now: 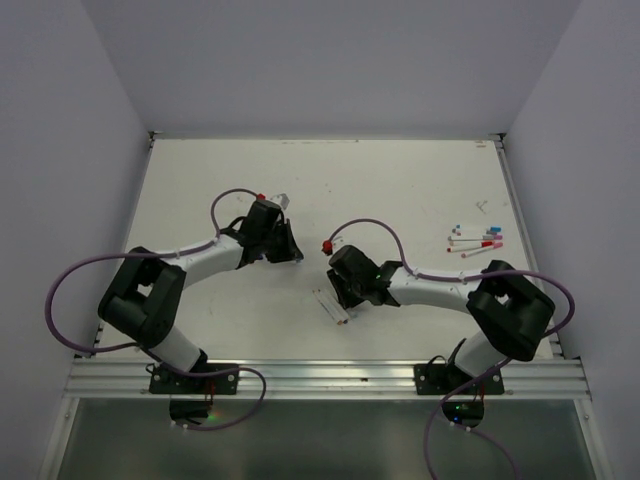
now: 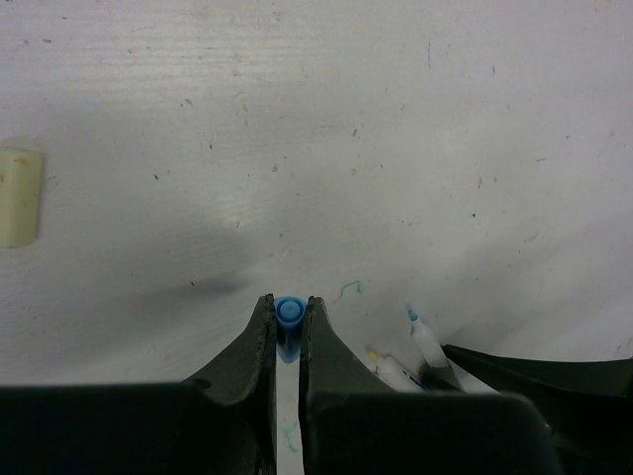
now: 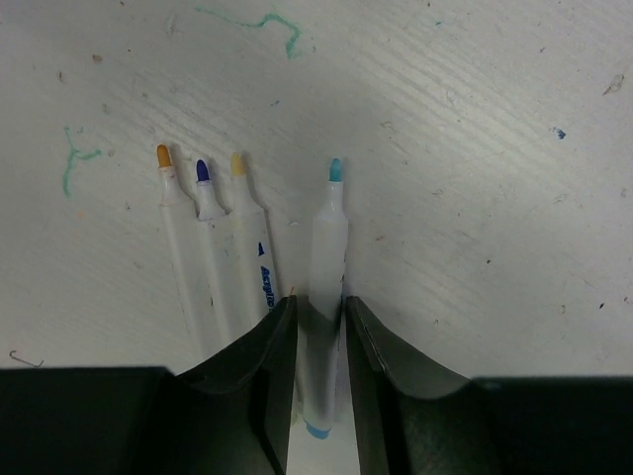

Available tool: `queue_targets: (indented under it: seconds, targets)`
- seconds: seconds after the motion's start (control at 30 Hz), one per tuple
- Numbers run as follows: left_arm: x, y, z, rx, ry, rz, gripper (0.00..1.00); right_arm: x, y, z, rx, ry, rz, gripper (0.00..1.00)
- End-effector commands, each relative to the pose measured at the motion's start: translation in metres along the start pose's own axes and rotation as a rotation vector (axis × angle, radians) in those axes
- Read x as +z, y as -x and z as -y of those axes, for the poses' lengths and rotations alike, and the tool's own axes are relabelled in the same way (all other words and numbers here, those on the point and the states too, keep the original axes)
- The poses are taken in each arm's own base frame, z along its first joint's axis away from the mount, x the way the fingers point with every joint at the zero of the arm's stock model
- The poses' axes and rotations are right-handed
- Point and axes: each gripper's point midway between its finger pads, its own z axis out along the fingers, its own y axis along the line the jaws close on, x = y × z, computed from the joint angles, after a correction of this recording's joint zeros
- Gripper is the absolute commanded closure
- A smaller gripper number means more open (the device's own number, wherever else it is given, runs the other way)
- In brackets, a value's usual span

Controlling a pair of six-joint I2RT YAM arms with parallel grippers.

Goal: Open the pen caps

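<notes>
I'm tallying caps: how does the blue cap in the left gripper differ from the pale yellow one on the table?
The blue cap is clamped end-on in the left gripper; the pale yellow cap lies loose on its side on the table. Blue is vivid, pale yellow washed-out. Both are short cylinders off pens.

cap blue | pen tips orange, navy, yellow, cyan | table white

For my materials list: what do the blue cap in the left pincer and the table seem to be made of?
The blue cap: probably plastic, smooth and slightly glossy; even colour, moulded rim. The table: perhaps white-painted wood, matt; faint grain lines, ink marks.
</notes>
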Motion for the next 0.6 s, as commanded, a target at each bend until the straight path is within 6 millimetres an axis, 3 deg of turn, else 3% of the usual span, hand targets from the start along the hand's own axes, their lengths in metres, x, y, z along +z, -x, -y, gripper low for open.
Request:
queue_targets:
  seconds: [0.0, 0.23, 0.43, 0.57]
  targets:
    - [0.000, 0.021, 0.007, 0.046, 0.002, 0.058, 1.00, -0.007, 0.009, -0.002, 0.023, 0.015, 0.051, 0.68]
    - [0.002, 0.026, -0.004, 0.052, 0.072, 0.063, 1.00, -0.020, 0.025, 0.000, 0.036, 0.006, 0.110, 0.63]
    - [0.008, 0.032, -0.018, 0.078, 0.159, 0.063, 1.00, -0.061, 0.058, 0.012, 0.074, -0.072, 0.190, 0.46]
    - [0.013, 0.039, -0.027, 0.113, 0.223, 0.067, 1.00, -0.084, 0.077, 0.031, 0.128, -0.130, 0.191, 0.45]
